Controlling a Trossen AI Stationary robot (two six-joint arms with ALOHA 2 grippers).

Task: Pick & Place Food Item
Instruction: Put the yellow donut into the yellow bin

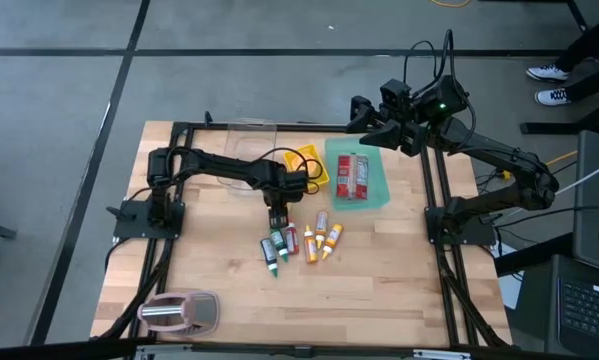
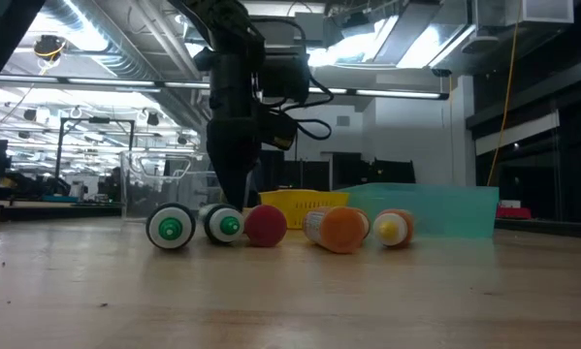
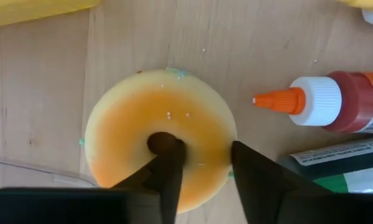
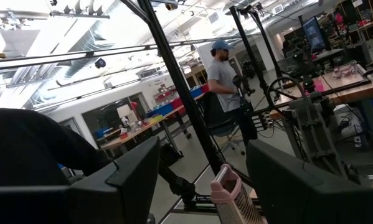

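**One finger in the donut hole, one on its rim**

We see the left end effector [image 3: 202,177] pointing down at the counter [image 1: 379,270], its jaws straddling one side of the donut's ring. The donut [image 3: 158,130] lies flat on the wood, orange-glazed with a pale edge. One finger [image 3: 167,171] sits in the centre hole, the other [image 3: 254,177] at the outer rim. We can't tell whether the pads are actually pressing the ring yet; the jaws stand partly spread around it.

In the high view the left end effector [image 1: 277,215] is near mid-counter, just beside the yellow basket [image 1: 307,165] and right above the row of small bottles [image 1: 299,243]. The donut itself is hidden under the arm there.

Just beside the donut in the left wrist view: a red bottle [image 3: 342,102] with a white collar and orange tip, lying on its side, and a green-labelled bottle [image 3: 348,165] next to it. A clear container edge [image 3: 37,171] shows on the other side.

The teal tray [image 1: 379,185] holds red packets [image 1: 352,176].

Right end effector [image 1: 364,118] is raised over the counter's far edge, jaws spread wide, holding nothing. Its wrist view looks into the room, where a person [image 4: 226,81] stands.
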